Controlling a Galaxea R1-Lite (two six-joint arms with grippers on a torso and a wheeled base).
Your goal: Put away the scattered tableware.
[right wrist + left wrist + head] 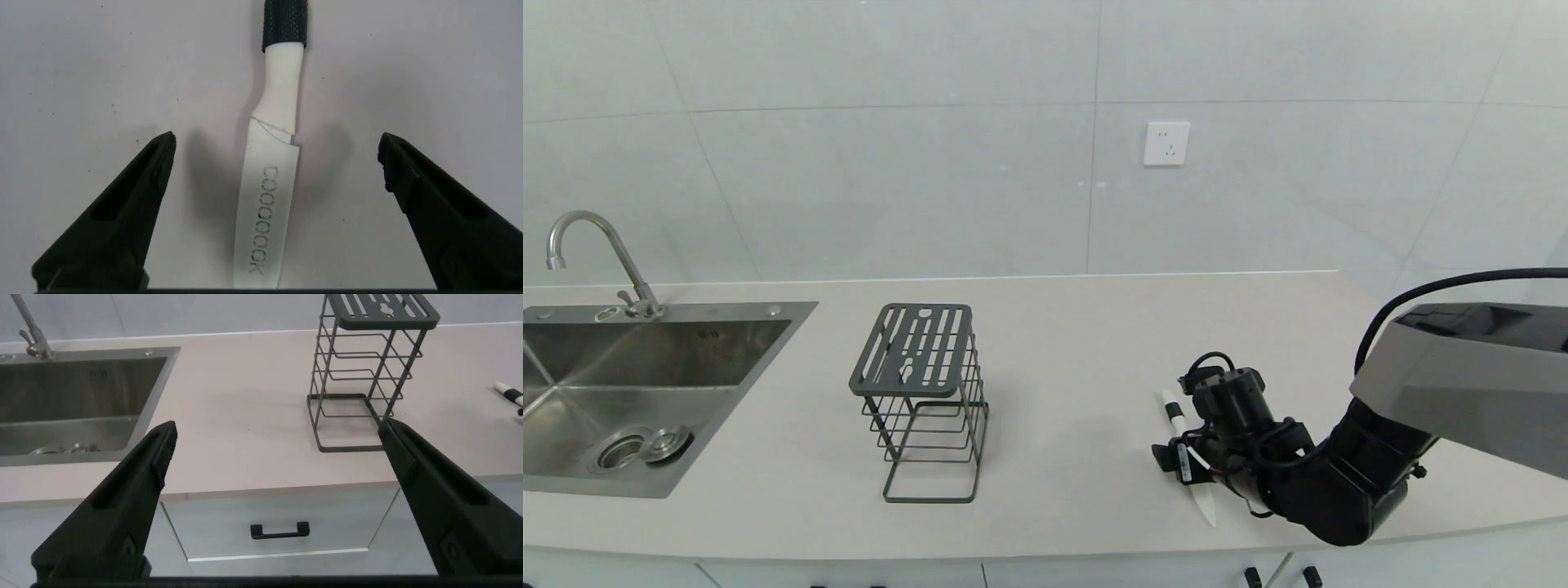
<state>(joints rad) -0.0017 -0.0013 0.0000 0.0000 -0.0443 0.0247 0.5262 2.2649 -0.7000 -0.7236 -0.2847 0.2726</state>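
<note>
- Where the head camera looks down on the pale countertop [1078,359], we see a white knife [1172,408] lying flat toward the right side, its black-banded handle toward the wall and its blade tip toward the front edge.
- The right gripper [1191,462] hangs directly over the middle of the knife, covering part of it.
- A dark wire rack [921,392] with a slotted top stands upright mid-counter, well apart from the knife, and a steel sink [686,343] with a curved faucet [596,245] is set in at the left.
- A white socket [1166,144] sits on the tiled wall.
- From the left wrist, we see the left gripper [274,506] with fingers spread wide and nothing between them, held out in front of the counter, above a drawer front with a black handle [280,531].
- From the right wrist, we see the right gripper's fingers [122,220] spread apart on either side of the blade, not touching it.
</note>
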